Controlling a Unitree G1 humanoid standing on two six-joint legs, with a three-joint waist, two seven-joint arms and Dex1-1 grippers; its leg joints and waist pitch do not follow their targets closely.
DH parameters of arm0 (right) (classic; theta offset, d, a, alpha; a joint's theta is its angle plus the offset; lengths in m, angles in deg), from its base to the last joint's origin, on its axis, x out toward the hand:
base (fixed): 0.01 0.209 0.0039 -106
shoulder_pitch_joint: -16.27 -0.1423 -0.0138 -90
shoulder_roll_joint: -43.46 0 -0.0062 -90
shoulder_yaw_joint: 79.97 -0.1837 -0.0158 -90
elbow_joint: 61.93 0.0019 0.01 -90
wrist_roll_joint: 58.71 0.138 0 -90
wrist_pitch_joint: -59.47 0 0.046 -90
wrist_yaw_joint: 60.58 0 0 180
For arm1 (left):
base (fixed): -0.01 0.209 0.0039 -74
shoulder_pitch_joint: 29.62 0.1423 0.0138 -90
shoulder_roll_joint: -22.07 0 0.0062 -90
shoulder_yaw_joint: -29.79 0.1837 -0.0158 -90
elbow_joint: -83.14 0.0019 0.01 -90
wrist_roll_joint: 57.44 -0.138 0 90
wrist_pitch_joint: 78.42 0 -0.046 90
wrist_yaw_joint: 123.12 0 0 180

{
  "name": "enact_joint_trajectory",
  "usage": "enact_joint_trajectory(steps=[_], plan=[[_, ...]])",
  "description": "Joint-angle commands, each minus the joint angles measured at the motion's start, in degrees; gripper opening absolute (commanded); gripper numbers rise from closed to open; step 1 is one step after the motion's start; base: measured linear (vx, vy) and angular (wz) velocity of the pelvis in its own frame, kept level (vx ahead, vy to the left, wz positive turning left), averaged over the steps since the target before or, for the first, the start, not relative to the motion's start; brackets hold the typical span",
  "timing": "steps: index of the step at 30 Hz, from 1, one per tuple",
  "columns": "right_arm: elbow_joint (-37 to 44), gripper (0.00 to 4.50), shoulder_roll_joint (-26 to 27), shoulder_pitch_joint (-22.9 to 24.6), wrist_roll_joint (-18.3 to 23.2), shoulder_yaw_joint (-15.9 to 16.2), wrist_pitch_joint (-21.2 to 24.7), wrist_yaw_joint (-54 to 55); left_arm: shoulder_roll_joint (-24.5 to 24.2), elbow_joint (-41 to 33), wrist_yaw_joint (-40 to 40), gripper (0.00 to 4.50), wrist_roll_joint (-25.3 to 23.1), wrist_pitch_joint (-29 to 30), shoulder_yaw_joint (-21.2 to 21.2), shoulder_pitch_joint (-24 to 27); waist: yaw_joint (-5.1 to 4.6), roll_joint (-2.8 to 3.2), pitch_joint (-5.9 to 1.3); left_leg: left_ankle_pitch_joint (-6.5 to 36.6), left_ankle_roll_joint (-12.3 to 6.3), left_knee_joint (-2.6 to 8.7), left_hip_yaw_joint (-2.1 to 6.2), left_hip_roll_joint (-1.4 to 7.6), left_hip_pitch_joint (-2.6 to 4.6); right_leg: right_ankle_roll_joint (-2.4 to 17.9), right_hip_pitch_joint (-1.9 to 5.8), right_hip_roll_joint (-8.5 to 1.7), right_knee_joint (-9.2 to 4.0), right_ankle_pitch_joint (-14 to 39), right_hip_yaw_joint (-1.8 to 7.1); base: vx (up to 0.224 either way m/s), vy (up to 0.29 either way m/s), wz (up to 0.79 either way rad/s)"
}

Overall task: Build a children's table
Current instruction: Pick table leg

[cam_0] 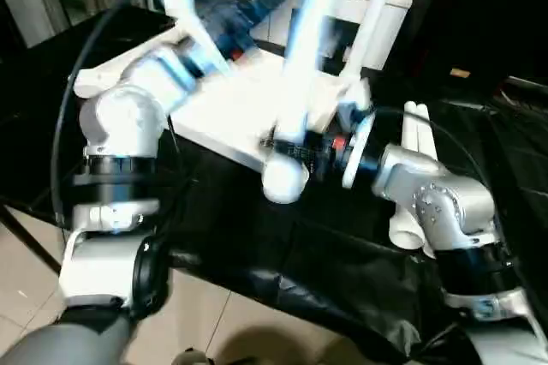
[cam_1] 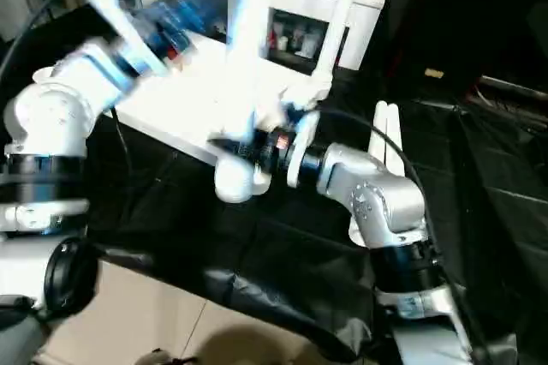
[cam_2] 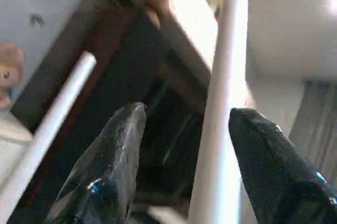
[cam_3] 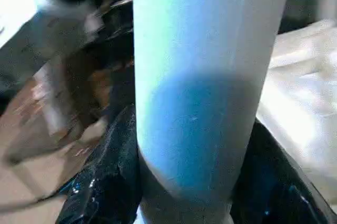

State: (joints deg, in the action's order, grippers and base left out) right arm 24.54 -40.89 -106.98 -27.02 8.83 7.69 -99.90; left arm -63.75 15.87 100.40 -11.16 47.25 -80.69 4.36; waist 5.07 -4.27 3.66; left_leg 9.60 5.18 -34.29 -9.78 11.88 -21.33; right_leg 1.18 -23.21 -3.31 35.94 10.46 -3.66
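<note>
From the head, the white tabletop lies on the black bench, one leg held upright in front of its near corner. The right gripper has its jaws clenched on that leg.

At the left wrist, the left gripper has jaws parted around a leg, grip uncertain.

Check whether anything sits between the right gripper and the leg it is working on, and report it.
Nothing visible does. In the right wrist view the right gripper has its black fingers pressed on either side of the white leg, with no gap. The head view shows that leg held in the air in front of a corner of the tabletop.
</note>
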Motion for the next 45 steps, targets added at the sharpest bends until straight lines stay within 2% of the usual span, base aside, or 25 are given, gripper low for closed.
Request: enact_joint_trajectory(steps=[1,3,4,5,6,7,8,9,10,11,12,14,15,16,18,19,24,28,33,36,39,42,45], plan=[[-0.09,1.84,0.27,0.33,-1.05,-3.36,-1.91,5.14,-2.36,2.94,2.62,2.89,-5.14,-1.44,4.24,1.79,-0.25,1.25,-4.51,7.15,1.62,3.56,-0.09,0.7,0.95,9.22,3.43,-3.56,-3.88,7.21,2.67,0.0,0.0,0.0],[-0.02,1.84,0.12,0.62,-1.3,-4.18,-2.05,6.24,-3.78,4.76,3.4,2.89,-8.89,-3.06,7.2,2.37,-0.31,1.24,-4.53,7.56,1.84,3.63,-0.07,0.8,1.08,8.67,3.44,-3.57,-3.98,7.88,2.68,0.0,0.0,0.0],[0.2,1.84,-0.51,1.26,-2.0,-4.79,-2.11,7.24,-5.79,7.18,3.47,2.89,-15.25,-6.73,12.49,2.9,-0.2,1.24,-4.46,8.01,1.77,3.83,0.05,0.95,1.24,7.58,3.35,-3.69,-4.43,8.89,2.76,0.0,0.0,0.0],[0.46,1.84,-0.94,1.75,-2.52,-5.13,-2.14,7.87,-7.04,8.94,3.48,2.89,-19.6,-9.43,16.0,3.21,-0.15,1.3,-4.43,8.39,2.02,4.01,0.11,0.99,1.32,6.34,3.33,-3.64,-4.53,9.74,2.78,0.0,0.0,0.0],[0.46,1.84,-0.94,1.75,-2.52,-5.13,-2.14,7.87,-7.04,8.94,3.48,2.89,-19.6,-9.43,16.0,3.21,-0.16,1.36,-4.46,8.59,2.35,3.95,0.08,0.99,1.31,6.19,3.37,-3.67,-4.31,9.58,2.82,0.0,0.0,0.0],[0.99,1.84,-2.11,2.96,-3.6,-5.11,-2.14,8.11,-9.5,11.75,4.1,2.89,-27.58,-13.73,23.54,3.61,-0.06,1.17,-4.52,7.89,2.46,4.02,0.22,1.04,1.12,6.26,3.54,-3.84,-4.27,8.73,2.79,0.0,0.0,0.0],[1.22,1.84,-2.91,3.81,-4.49,-4.64,-2.2,8.01,-11.15,13.09,5.23,2.89,-32.58,-16.19,28.95,3.88,0.04,1.12,-4.55,7.74,2.48,4.07,0.28,1.07,1.18,5.23,3.5,-3.83,-4.29,9.03,2.85,0.0,0.0,0.0],[1.23,1.84,-2.95,3.87,-4.56,-4.61,-2.21,8.02,-11.24,13.22,5.33,2.89,-32.94,-16.39,29.3,3.88,-0.14,1.09,-4.55,7.51,2.57,4.03,0.21,1.01,1.01,5.25,3.64,-3.82,-4.09,8.49,2.92,0.0,0.0,0.0],[1.35,1.84,-3.33,4.35,-5.1,-4.34,-2.29,8.07,-12.01,14.31,6.11,2.89,-35.94,-18.04,32.12,3.96,-0.08,1.06,-4.65,6.51,2.62,3.98,0.22,0.97,0.9,5.78,3.71,-3.95,-4.04,7.23,2.89,0.0,0.0,0.0],[1.46,1.84,-3.96,5.07,-6.38,-3.61,-2.63,8.29,-13.45,16.2,7.62,2.89,-41.14,-22.02,37.01,4.08,-0.05,1.27,-4.64,6.24,2.41,3.94,0.32,0.89,0.74,5.54,3.78,-3.94,-4.2,6.98,2.92,0.0,0.0,0.0],[2.05,1.84,-4.55,6.02,-7.34,-2.86,-2.77,8.45,-14.66,18.74,9.44,2.89,-45.89,-26.17,41.4,3.86,-0.19,1.6,-4.62,6.64,2.52,3.97,0.3,0.91,0.96,5.57,3.63,-3.9,-4.38,6.58,2.96,0.0,0.0,0.0],[2.85,1.84,-5.09,7.03,-8.09,-2.13,-2.86,8.65,-15.71,21.24,11.23,2.89,-50.04,-30.16,45.27,3.57,-0.4,1.45,-4.71,6.77,2.75,3.86,0.22,0.86,0.78,6.35,3.98,-3.98,-3.9,5.59,3.02,0.0,0.0,0.0],[3.92,1.84,-5.24,7.67,-7.82,-2.12,-2.43,9.05,-15.49,23.36,11.39,2.89,-51.36,-31.51,46.12,2.7,-0.6,1.95,-4.72,6.87,2.83,3.81,0.23,0.91,0.83,7.37,3.93,-4.06,-3.74,5.11,3.04,0.0,0.0,0.0],[3.92,1.84,-5.24,7.67,-7.82,-2.12,-2.43,9.05,-15.49,23.36,11.39,2.89,-51.36,-31.51,46.12,2.7,-0.6,1.81,-4.74,6.98,2.67,3.8,0.21,0.93,0.9,7.82,3.91,-4.05,-3.9,4.81,3.0,0.0,0.0,0.0],[6.86,1.84,-5.95,9.4,-7.42,-1.96,-1.02,9.56,-14.89,29.05,10.31,2.89,-54.87,-34.05,48.42,0.31,-0.73,1.95,-4.71,7.94,2.25,3.68,0.09,0.92,1.12,9.05,3.8,-3.86,-3.88,4.08,3.08,0.0,0.0,0.0],[8.11,1.84,-6.29,10.26,-7.28,-1.92,-0.44,9.81,-14.37,32.62,9.31,2.89,-57.06,-36.36,49.54,-0.99,-0.76,1.98,-4.62,8.38,2.0,3.74,0.18,0.92,1.17,9.06,3.82,-3.87,-4.05,4.75,3.06,0.0,0.0,0.0],[10.71,1.84,-7.11,12.21,-7.19,-2.31,0.96,10.47,-11.93,39.51,4.13,2.89,-58.79,-38.69,50.03,-3.62,-0.73,1.7,-4.44,10.56,1.95,3.68,0.15,0.96,1.31,9.31,3.76,-4.08,-4.53,9.28,3.11,0.0,0.0,0.0],[13.33,1.84,-7.62,13.85,-7.02,-3.1,2.34,11.11,-9.51,44.59,-0.17,2.89,-59.56,-43.08,48.87,-5.5,-0.68,1.54,-4.55,9.88,1.23,3.61,0.17,0.94,1.17,9.41,3.91,-4.02,-4.58,8.66,3.12,0.0,0.0,0.0],[16.18,1.84,-8.42,15.59,-6.27,-3.71,4.22,11.86,-7.19,47.69,-1.65,2.89,-58.21,-43.94,46.18,-6.38,-0.92,1.19,-4.53,9.06,0.32,3.47,0.11,0.88,1.09,9.62,3.97,-4.0,-4.65,8.47,3.11,0.0,0.0,0.0],[18.23,1.84,-8.88,16.91,-5.76,-4.14,5.64,12.52,-6.16,50.12,-2.85,2.89,-58.41,-43.8,45.18,-6.75,-1.51,1.09,-4.5,9.09,-0.32,3.37,0.09,0.77,1.02,9.22,3.98,-3.89,-4.88,9.57,3.06,0.0,0.0,0.0],[19.72,1.84,-9.23,17.72,-5.3,-4.61,6.75,12.91,-5.86,51.72,-1.32,2.89,-59.26,-42.98,45.74,-6.74,-2.0,1.07,-4.32,10.01,-0.61,3.42,0.12,0.71,1.05,8.84,3.83,-3.86,-5.3,12.25,2.94,0.0,0.0,0.0],[20.22,1.84,-9.5,17.8,-5.04,-5.05,7.41,13.0,-5.5,52.99,1.02,2.89,-58.85,-41.68,45.22,-7.15,-2.19,1.04,-4.24,10.83,-0.57,3.4,0.09,0.68,1.11,8.25,3.66,-3.88,-5.64,14.75,2.92,0.0,0.0,0.0],[19.52,1.84,-10.02,16.93,-5.0,-5.17,7.57,12.98,-5.58,54.09,2.34,2.89,-60.86,-40.83,45.83,-7.84,-2.22,1.1,-4.22,10.8,-0.66,3.46,0.18,0.74,1.07,7.94,3.67,-3.89,-5.75,15.31,2.89,0.0,0.0,0.0]])
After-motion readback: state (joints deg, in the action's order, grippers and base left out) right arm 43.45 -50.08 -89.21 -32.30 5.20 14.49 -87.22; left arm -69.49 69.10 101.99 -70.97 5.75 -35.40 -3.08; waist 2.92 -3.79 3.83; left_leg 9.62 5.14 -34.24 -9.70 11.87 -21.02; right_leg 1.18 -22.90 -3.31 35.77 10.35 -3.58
